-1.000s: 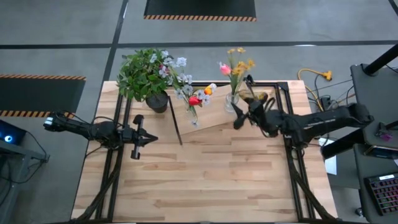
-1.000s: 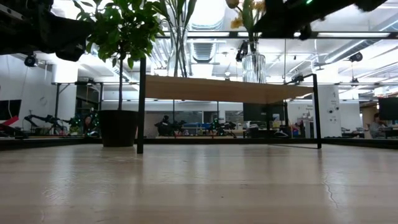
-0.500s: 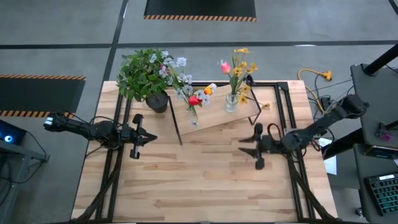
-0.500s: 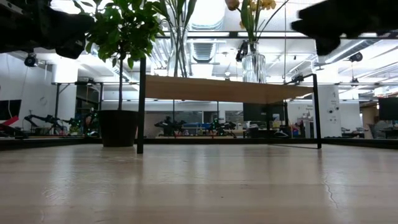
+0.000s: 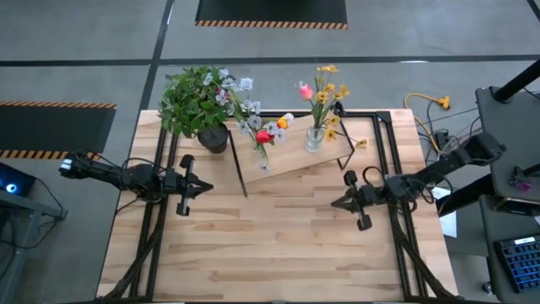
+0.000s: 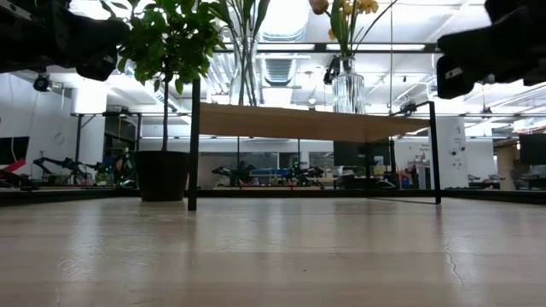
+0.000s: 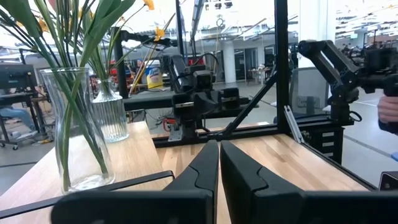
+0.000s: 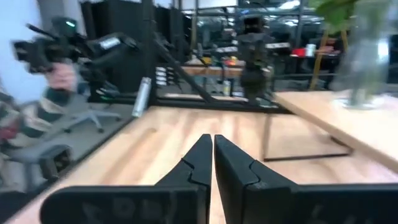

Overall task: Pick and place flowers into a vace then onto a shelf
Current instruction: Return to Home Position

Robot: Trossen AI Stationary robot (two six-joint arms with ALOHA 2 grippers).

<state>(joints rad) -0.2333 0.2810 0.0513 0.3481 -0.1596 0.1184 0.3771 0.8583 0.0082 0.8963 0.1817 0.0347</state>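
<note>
On the light wooden shelf (image 5: 291,160) stand two clear glass vases. The right vase (image 5: 313,139) holds yellow blooms and a pink bud (image 5: 321,88). The left vase (image 5: 262,159) holds red and orange tulips and pale sprays (image 5: 263,128). Both vases show in the low view (image 6: 348,89) and the left wrist view (image 7: 78,130). My right gripper (image 5: 335,203) hovers shut over the table right of centre, in front of the shelf, holding nothing. My left gripper (image 5: 207,187) waits shut at the table's left, pointing toward the shelf.
A bushy green plant in a dark pot (image 5: 199,108) stands at the shelf's far left corner. The shelf's black legs (image 6: 194,145) reach down to the table. Bare tabletop (image 5: 270,245) spreads in front of the shelf. A person's hand (image 8: 62,74) shows beyond the table.
My right gripper has let go of the right vase on the shelf, drawn back toward the table's near right, and shut its fingers. The vase with the yellow blooms stays upright on the shelf.
</note>
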